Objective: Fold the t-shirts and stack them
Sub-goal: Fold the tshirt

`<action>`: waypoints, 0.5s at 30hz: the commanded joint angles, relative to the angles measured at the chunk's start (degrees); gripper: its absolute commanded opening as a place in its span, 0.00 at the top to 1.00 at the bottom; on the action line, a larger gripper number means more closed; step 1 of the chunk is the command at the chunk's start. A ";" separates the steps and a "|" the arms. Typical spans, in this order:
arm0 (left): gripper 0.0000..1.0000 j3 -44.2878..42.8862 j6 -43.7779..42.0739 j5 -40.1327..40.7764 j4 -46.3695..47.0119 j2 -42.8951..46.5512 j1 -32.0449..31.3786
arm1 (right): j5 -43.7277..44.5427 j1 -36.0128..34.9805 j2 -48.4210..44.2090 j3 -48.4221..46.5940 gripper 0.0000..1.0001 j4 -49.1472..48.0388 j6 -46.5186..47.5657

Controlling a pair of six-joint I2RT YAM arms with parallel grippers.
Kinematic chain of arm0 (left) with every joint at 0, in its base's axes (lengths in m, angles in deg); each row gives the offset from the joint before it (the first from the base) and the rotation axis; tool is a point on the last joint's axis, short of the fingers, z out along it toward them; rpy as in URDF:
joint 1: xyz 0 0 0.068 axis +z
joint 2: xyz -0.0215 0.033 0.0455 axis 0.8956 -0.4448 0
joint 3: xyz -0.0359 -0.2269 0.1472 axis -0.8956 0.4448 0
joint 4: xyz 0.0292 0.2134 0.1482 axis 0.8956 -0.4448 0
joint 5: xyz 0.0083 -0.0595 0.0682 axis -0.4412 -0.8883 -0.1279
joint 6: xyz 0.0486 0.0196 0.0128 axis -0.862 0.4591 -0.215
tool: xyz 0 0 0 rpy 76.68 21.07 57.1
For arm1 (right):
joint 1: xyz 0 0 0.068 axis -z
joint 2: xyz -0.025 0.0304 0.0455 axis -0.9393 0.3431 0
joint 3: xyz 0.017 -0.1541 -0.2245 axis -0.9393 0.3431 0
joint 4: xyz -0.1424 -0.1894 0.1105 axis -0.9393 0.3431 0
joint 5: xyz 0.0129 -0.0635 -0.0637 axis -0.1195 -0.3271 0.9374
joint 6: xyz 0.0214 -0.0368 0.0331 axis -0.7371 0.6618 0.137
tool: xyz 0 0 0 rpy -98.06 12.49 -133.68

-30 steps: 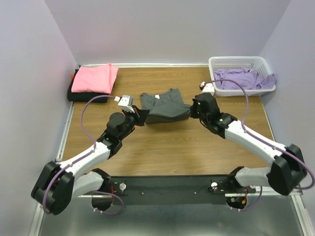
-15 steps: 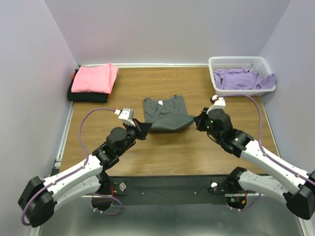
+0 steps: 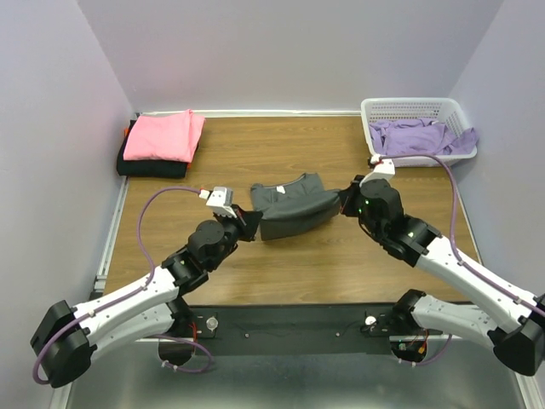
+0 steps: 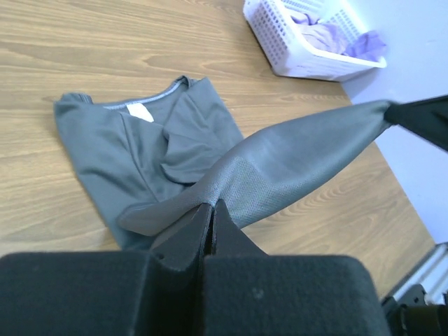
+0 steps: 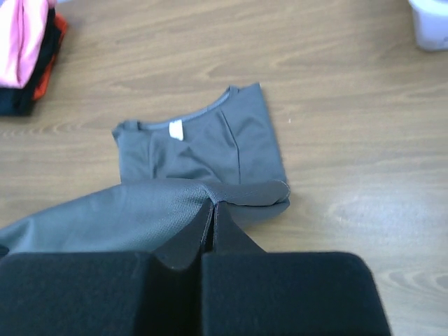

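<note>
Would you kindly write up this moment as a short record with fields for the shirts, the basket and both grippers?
grey shirt: collar end flat on the table, near edge lifted and stretched between the grippers
left gripper: shut on the grey shirt's near left corner
right gripper: shut on its near right corner
stack: pink shirt on black shirt, far left corner
basket: far right, holding purple shirts
stage: grey shirt mid-fold, not yet stacked
</note>
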 commanded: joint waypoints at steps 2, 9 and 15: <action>1.00 -3.61 -3.11 2.88 2.86 -3.93 1.06 | 7.39 -0.39 5.14 -5.65 0.99 -2.63 3.01; 1.00 -3.44 -4.52 -2.99 7.08 -7.63 7.30 | 11.00 -0.12 12.96 -9.87 0.98 -4.47 5.47; 1.00 -3.79 -6.19 -9.33 10.86 -12.90 12.92 | 10.22 1.98 19.73 -13.83 0.98 -6.41 7.06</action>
